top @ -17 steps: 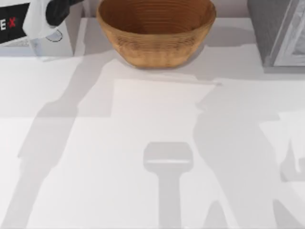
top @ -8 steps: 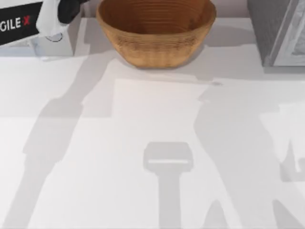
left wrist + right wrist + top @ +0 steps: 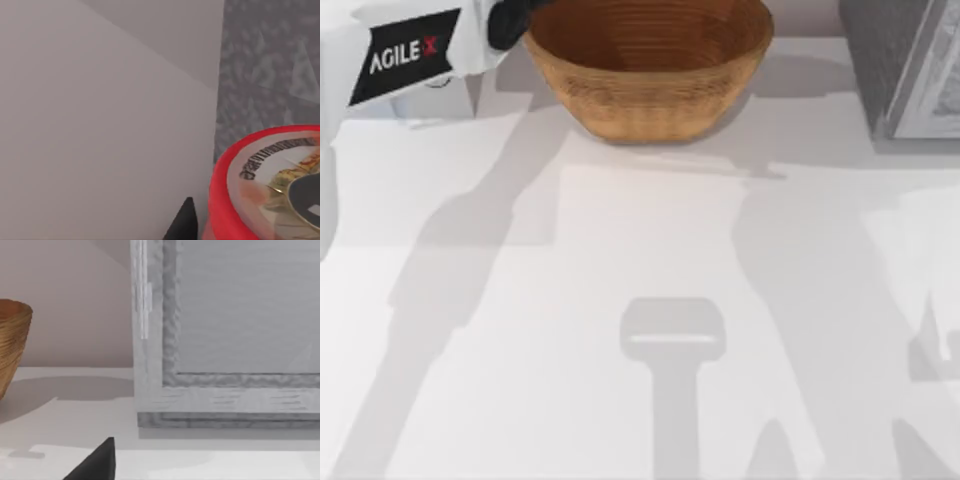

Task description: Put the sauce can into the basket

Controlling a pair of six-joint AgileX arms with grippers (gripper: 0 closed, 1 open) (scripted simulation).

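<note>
From above, the tan woven basket [image 3: 648, 62] sits at the top centre of the white surface [image 3: 640, 300]. The left arm, lettered "AGILE X", reaches in at the upper left, beside the basket's rim. The left wrist view shows the red sauce can [image 3: 267, 187] up close, at the lower right of the frame; whether the left gripper pinches it cannot be told. The right wrist view shows a grey cabinet [image 3: 225, 335].

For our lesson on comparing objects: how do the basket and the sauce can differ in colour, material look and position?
The basket is tan-brown, the sauce can red. The basket looks woven with ribbed rings inside; the can looks smooth with a printed label. The basket rests on the table, while the can sits close to the left wrist camera. Both are round.
</note>
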